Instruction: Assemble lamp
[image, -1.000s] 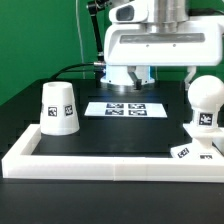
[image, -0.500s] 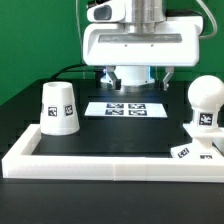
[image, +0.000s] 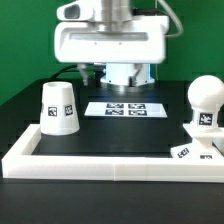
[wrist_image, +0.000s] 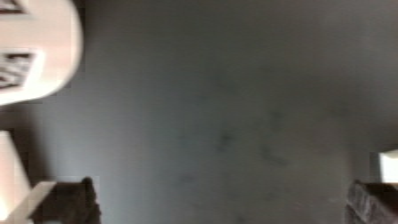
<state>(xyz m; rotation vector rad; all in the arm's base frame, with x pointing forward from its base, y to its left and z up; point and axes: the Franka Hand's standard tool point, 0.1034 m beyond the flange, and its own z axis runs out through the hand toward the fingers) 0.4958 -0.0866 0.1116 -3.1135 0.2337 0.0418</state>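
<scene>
The cup-like shade (image: 58, 108) stands upside down on the black table at the exterior view's left. The rounded bulb (image: 205, 103) sits on the flat square base (image: 195, 149) at the exterior view's right. My gripper (image: 112, 72) hangs high over the middle of the table, in front of the marker board (image: 126, 108), apart from all the parts. In the wrist view the gripper (wrist_image: 222, 205) is open and empty, with one dark fingertip (wrist_image: 68, 200) at each side over bare table. A white tagged part (wrist_image: 36, 50) shows at the edge; I cannot tell which one.
A long white border rail (image: 110, 161) runs along the front and up the left side of the table. A green wall stands behind the arm. A small white corner (wrist_image: 386, 165) shows at the wrist view's edge.
The gripper and its wide white hand have moved toward the exterior view's left. The shade, bulb and base have not moved.
</scene>
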